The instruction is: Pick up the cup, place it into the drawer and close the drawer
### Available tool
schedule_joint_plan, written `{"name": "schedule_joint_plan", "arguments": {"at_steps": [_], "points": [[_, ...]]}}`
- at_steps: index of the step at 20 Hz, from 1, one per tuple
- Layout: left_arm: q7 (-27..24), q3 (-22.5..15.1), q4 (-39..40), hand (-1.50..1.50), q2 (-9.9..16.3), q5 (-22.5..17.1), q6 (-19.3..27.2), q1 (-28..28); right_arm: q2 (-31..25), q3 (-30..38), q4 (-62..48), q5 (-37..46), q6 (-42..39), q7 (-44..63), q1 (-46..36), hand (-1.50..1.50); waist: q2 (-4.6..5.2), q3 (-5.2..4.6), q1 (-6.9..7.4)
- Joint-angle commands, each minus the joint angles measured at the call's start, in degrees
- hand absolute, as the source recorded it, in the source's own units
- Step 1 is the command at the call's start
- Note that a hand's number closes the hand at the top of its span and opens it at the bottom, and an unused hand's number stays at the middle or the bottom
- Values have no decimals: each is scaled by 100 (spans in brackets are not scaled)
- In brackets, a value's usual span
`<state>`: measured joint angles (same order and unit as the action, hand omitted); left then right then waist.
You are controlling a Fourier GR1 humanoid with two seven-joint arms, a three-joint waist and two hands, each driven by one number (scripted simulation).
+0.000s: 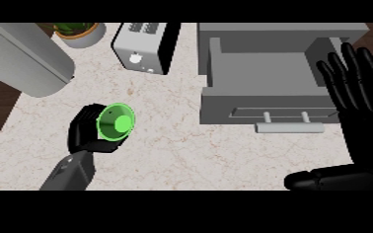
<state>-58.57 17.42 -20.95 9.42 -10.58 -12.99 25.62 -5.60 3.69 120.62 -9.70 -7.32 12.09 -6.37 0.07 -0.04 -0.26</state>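
A green cup point(116, 122) lies tilted in my left hand point(89, 132), whose fingers curl round it at the left of the counter; its open mouth faces up toward me. The grey drawer point(266, 69) stands pulled open at the right, its inside bare, with a pale bar handle point(290, 127) on its front panel. My right hand point(348, 86) is held flat with straight fingers pointing away, over the drawer's right side and front corner, holding nothing.
A silver toaster point(142, 46) stands at the back centre. A potted plant point(79, 32) sits at the back left, beside a large grey cylinder point(29, 61). The marble counter point(182, 153) stretches between the cup and the drawer.
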Motion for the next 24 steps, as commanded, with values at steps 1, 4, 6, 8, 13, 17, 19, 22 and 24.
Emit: {"name": "schedule_joint_plan", "arguments": {"at_steps": [1, 4, 6, 8, 13, 17, 19, 22, 24], "points": [[-550, -143, -617, 150, -221, -9, -161, -302, 90, -70, -14, 3, 6, -43, 132, -150, -24, 6, 53], [-182, -236, -1087, 150, -260, -140, -489, -244, 64, 65, -166, -18, -84, -337, 220, -150, -29, 10, 66], [154, -320, -1528, 150, -70, -196, -661, -217, -130, 293, -38, -226, -84, 3, 59, -150, -42, 11, 81], [430, -679, -2213, 150, -252, -19, -434, -501, 15, 114, -104, -11, -39, -184, 211, -150, -59, 16, 116], [1733, -1013, -3751, 150, -556, -295, -205, -506, -57, 276, -529, -66, -181, -483, 121, -150, -51, 17, 141], [2675, -1353, -5269, 150, -869, -481, 116, -1044, -57, 168, 46, -111, -99, -59, 277, -150, -46, 9, 91], [3291, -1233, -5561, 150, -676, -698, 197, -641, 181, -160, 260, 144, 116, 35, 324, -150, -39, 6, 62], [3547, -1757, -5899, 150, -933, -642, 1053, -429, -84, 209, -77, -165, -237, -265, 297, -150, -20, 6, 20], [3969, -1628, -5784, 150, -936, -529, 1297, 231, -41, 261, -722, -3, -248, -699, 70, -150, -6, 8, 21]]}}
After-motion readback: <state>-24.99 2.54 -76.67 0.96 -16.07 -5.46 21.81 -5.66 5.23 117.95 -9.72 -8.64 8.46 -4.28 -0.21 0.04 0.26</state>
